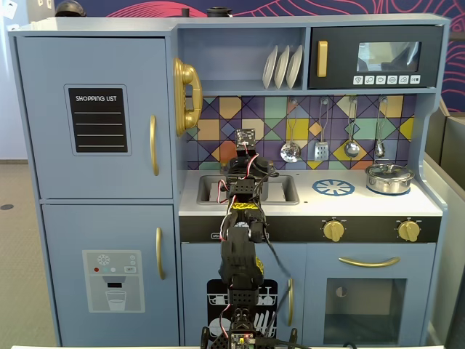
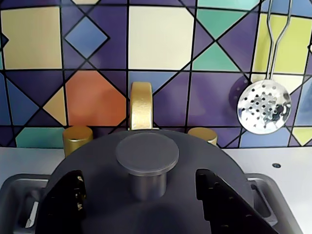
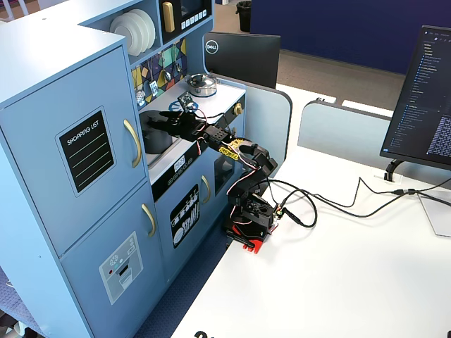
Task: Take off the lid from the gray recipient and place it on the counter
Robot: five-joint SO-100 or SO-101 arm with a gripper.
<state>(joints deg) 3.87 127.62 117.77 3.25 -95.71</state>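
In the wrist view the dark gray lid (image 2: 97, 165) fills the lower part, with its round knob (image 2: 146, 155) in the middle. It sits on the gray recipient, which stands in the sink and is hidden below the lid. The gripper (image 2: 144, 197) is open just above the lid, with one black finger (image 2: 66, 200) to the left of the knob and the other to its right, both apart from it. In a fixed view the recipient (image 3: 155, 139) shows under the gripper (image 3: 166, 117). In the front fixed view the arm (image 1: 240, 247) hides both. The pale counter (image 1: 363, 205) lies to the right.
A gold faucet (image 2: 141, 105) and two gold taps (image 2: 77, 138) stand just behind the lid. A slotted skimmer (image 2: 263, 105) hangs on the tiled wall. A shiny silver pot (image 1: 389, 178) stands at the counter's right, beside the blue burner ring (image 1: 333, 187).
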